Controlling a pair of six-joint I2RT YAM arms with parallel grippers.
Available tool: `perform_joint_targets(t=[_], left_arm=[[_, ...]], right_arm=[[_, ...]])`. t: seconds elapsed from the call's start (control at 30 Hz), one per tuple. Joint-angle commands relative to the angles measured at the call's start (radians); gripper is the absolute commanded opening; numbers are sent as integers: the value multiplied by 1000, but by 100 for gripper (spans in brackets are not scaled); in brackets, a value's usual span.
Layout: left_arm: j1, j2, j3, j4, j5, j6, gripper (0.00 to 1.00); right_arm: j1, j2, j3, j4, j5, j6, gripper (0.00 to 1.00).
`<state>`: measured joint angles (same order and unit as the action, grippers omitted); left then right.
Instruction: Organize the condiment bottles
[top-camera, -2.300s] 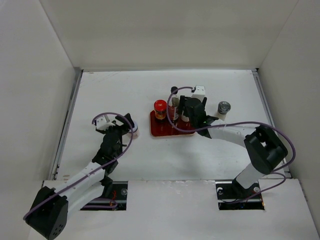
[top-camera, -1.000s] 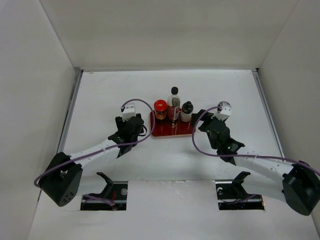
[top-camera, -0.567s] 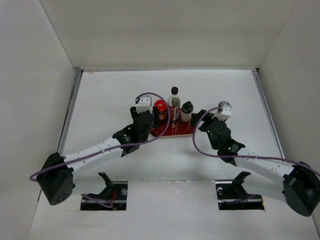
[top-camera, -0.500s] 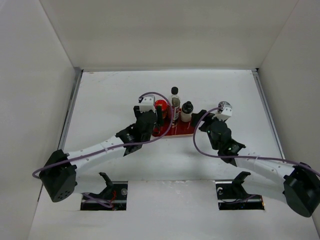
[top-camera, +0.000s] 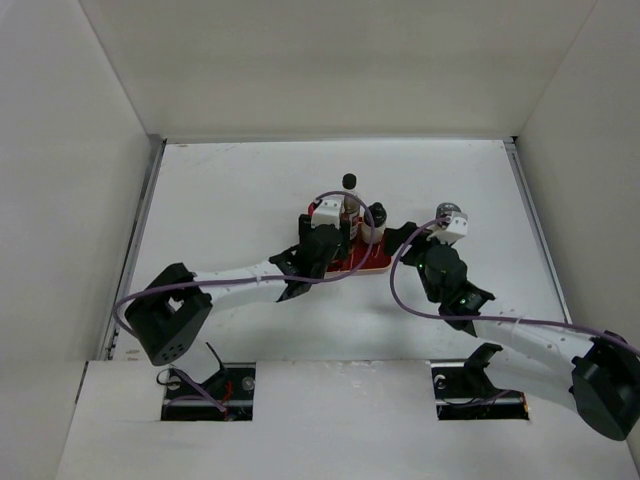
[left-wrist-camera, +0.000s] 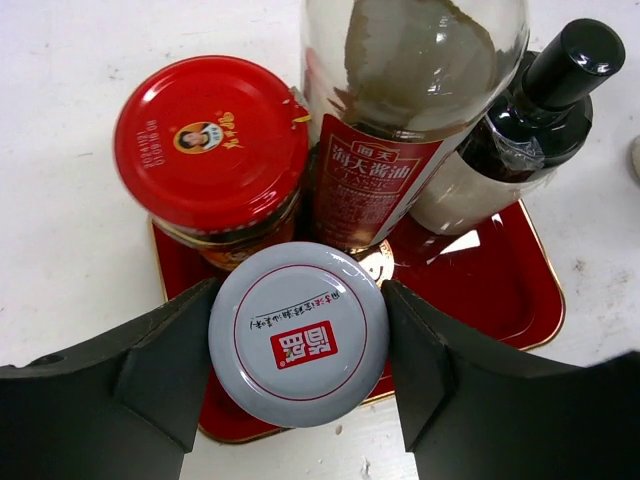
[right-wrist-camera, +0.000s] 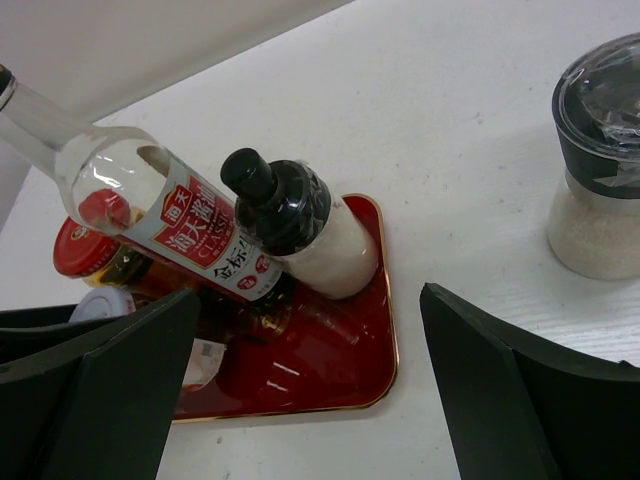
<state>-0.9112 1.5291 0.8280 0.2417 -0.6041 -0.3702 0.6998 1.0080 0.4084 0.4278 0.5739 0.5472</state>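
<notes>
In the left wrist view my left gripper (left-wrist-camera: 298, 372) is shut on the silver-grey-lidded jar (left-wrist-camera: 298, 345), held at the front edge of the flat red tray (left-wrist-camera: 490, 290). Behind it on the tray stand the red-lidded jar (left-wrist-camera: 210, 140), the tall slim bottle with a red-and-white label (left-wrist-camera: 372, 185) and the small pale black-capped bottle (left-wrist-camera: 515, 140). My right gripper (right-wrist-camera: 310, 400) is open and empty at the tray's right front corner (right-wrist-camera: 365, 365). It sees the pale bottle (right-wrist-camera: 320, 240) and the tall bottle (right-wrist-camera: 170, 215). In the top view both grippers, left (top-camera: 338, 243) and right (top-camera: 415, 238), flank the tray (top-camera: 375, 263).
A clear shaker of white grains with a dark cap (right-wrist-camera: 600, 190) stands on the table right of the tray, close to my right wrist (top-camera: 447, 214). White walls enclose the table on three sides.
My left arm has swung right from the tray's left side to its front, carrying the silver-grey-lidded jar. My right arm has barely moved and stays open.
</notes>
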Motion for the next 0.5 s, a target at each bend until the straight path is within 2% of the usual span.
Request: perform_joint_targets(t=[0.0,0.2,0.3,0.37,0.47], left_arm=[[-5,6,71,174,3,19,35],[-8,54,51,179,-13,19,40],[-18,68,43,179,-14,19,48],[-24,72,37,179,-16,20,58],[-30,66,25,180,-20,20,81]], right_arm=[[-13,-16,-5,57,-17,10,98],[-16,0,0,57,-16,7,99],[-18,-2,4,49,-11,2,100],[-24,-3,9,46,-3,2,100],[-24,24,24,37,14,-7,100]])
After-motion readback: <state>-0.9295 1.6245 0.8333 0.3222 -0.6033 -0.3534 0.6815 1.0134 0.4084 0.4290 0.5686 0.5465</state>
